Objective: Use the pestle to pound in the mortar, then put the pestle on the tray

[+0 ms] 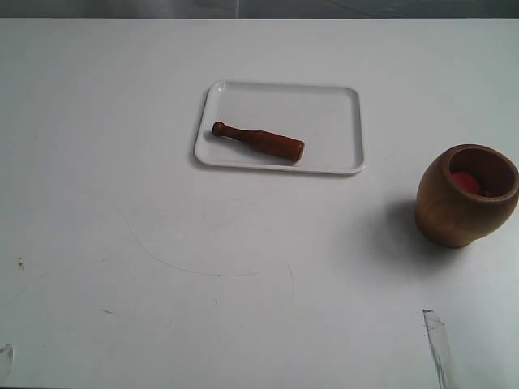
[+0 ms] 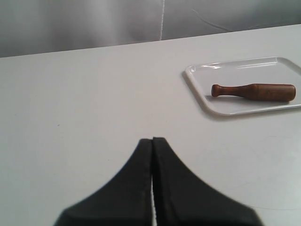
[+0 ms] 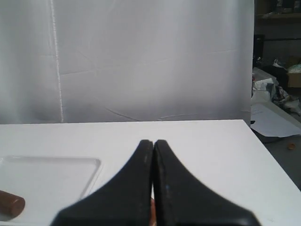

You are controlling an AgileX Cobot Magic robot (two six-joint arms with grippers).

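The reddish-brown pestle (image 1: pixel 259 141) lies flat on the white tray (image 1: pixel 324 109), thin knobbed handle to the left, thick end to the right. The light-brown wooden mortar (image 1: pixel 465 196) stands at the right of the table with a small red object (image 1: pixel 466 183) inside. Neither arm shows in the exterior view. In the left wrist view my left gripper (image 2: pixel 153 139) is shut and empty over bare table, with the pestle (image 2: pixel 254 91) and tray (image 2: pixel 235 70) ahead and to one side. My right gripper (image 3: pixel 153 141) is shut too, with the tray (image 3: pixel 51 174) and the pestle's end (image 3: pixel 9 205) at the frame's edge.
The white table (image 1: pixel 122 243) carries faint scratch marks and small specks near its front. A grey curtain (image 3: pixel 141 61) hangs behind the table. Beyond the table's far corner in the right wrist view sits clutter (image 3: pixel 277 94) on the floor.
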